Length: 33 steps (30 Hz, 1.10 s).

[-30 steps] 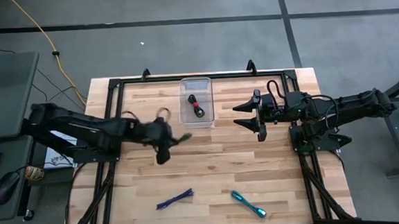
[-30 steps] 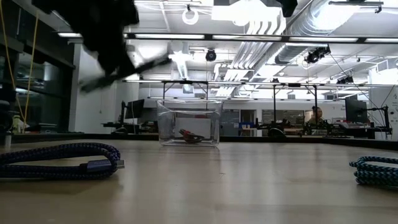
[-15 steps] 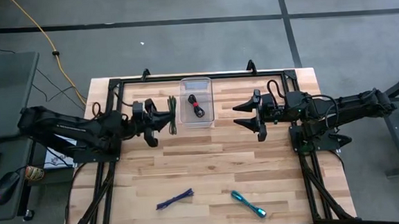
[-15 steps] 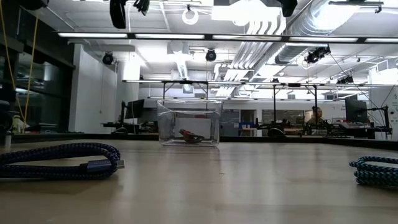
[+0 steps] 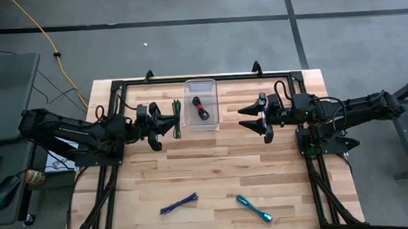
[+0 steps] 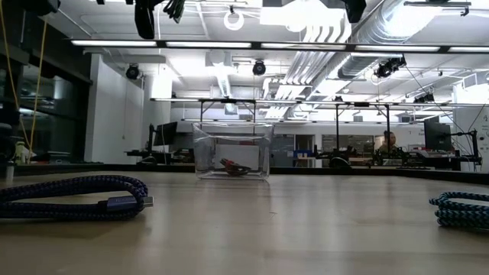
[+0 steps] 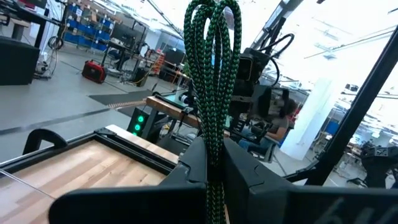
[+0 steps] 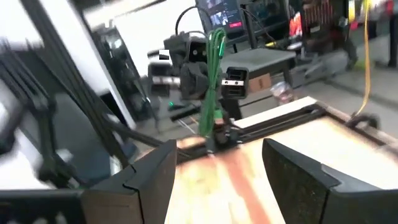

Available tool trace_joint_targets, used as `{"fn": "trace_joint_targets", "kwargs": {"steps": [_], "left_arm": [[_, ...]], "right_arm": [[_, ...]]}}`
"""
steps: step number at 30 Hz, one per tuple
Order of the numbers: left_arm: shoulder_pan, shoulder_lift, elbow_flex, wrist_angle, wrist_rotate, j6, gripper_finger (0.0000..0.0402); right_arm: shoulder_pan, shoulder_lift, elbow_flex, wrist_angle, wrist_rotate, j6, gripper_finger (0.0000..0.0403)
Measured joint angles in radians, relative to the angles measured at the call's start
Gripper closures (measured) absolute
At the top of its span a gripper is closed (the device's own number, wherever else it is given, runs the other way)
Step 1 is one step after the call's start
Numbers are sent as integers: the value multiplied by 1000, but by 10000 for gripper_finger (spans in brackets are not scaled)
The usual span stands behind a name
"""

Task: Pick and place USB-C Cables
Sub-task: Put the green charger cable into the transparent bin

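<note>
High view: clear container (image 5: 201, 104) at the far middle of the table (image 5: 215, 178), with the red-and-black cable (image 5: 201, 110) already inside. Left gripper (image 5: 166, 122) just left of the container, pinching the green cable (image 5: 177, 118), not yet over the opening. Purple cable (image 5: 179, 203) and teal cable (image 5: 254, 208) lie on the near part of the table, well apart from the container. Right gripper (image 5: 252, 118) waits right of the container, fingers spread, holding nothing. Judged tally: one cable placed, one in transit, two left to fetch.

Low view: container (image 6: 232, 151) seen from the side, red-and-black cable (image 6: 234, 166) resting on its floor, which confirms it is truly inside. Purple cable (image 6: 72, 197) at near left, teal cable (image 6: 462, 208) at near right. Neither gripper's fingers can be read here.

Left wrist view: green cable (image 7: 212, 74) standing upright, clamped between the two fingers (image 7: 193, 163); the grip is plainest here.

Right wrist view: own fingers (image 8: 152, 171) wide apart; the left gripper (image 8: 197, 80) and its hanging green cable (image 8: 211, 81) show farther off.
</note>
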State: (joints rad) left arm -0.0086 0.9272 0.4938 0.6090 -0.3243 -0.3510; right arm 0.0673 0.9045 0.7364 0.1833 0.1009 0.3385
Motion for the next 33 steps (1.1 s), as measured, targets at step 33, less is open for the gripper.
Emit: {"fn": "trace_joint_targets", "kwargs": {"steps": [33], "left_arm": [[2, 510, 311, 101, 194, 6, 401]], "right_arm": [[-2, 514, 3, 765, -45, 160, 174]]}}
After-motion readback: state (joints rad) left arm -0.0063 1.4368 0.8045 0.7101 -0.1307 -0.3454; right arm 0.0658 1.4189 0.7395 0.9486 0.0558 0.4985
